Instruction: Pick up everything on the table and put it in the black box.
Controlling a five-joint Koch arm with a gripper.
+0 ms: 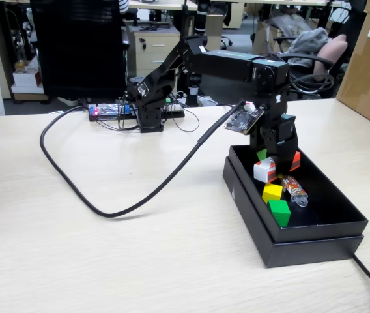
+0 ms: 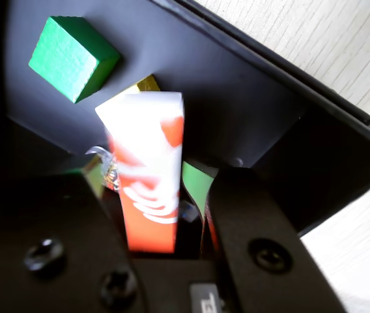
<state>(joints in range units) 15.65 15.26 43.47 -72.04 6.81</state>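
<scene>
Black jaws stand open around the red packet [image 2: 147, 176], which lies released in the box [image 1: 328, 225], near the yellow cube [image 1: 271, 192] and green cube [image 1: 279, 212]. Last placement, apparently: next, lift clear.

The arm [image 1: 230, 65] is looking all matte black, blocky segments; a thick black cable [image 1: 107, 195] is snaking across the left of the fixed view; the gripper [image 2: 172, 222] is showing dark screws [image 2: 263, 251] in the wrist view's lower part.
</scene>
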